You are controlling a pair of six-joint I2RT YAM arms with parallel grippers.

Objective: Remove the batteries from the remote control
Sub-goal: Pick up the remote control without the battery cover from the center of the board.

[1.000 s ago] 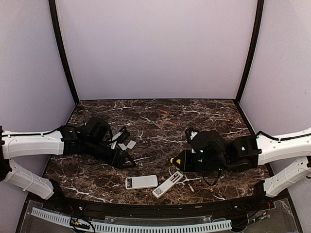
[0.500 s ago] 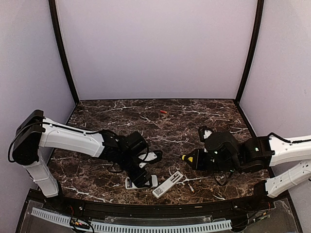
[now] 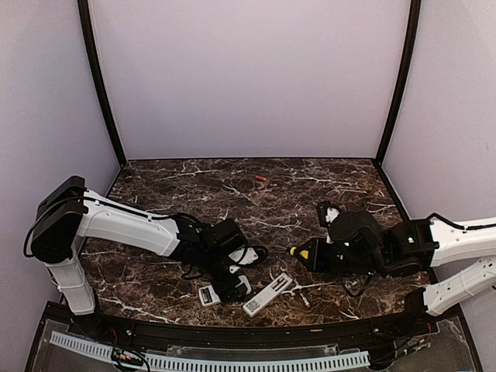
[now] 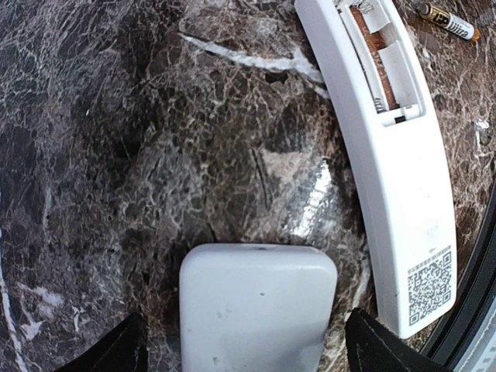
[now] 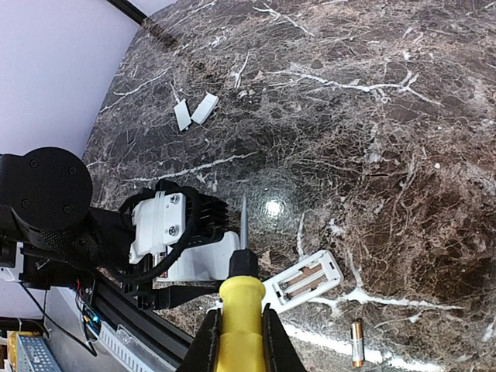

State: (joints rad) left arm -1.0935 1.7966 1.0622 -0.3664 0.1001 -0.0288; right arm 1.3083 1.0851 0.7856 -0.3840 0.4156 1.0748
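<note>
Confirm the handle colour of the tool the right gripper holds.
The tool handle is yellow; the right wrist view shows it best.

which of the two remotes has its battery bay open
Both: the longer remote with the QR code has its bay uncovered. The squat remote beside it has its bay open too.

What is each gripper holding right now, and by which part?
Right gripper grips the yellow-handled tool by its handle, blade pointing out. Left gripper holds nothing: its open fingers straddle the end of a white remote.
</note>
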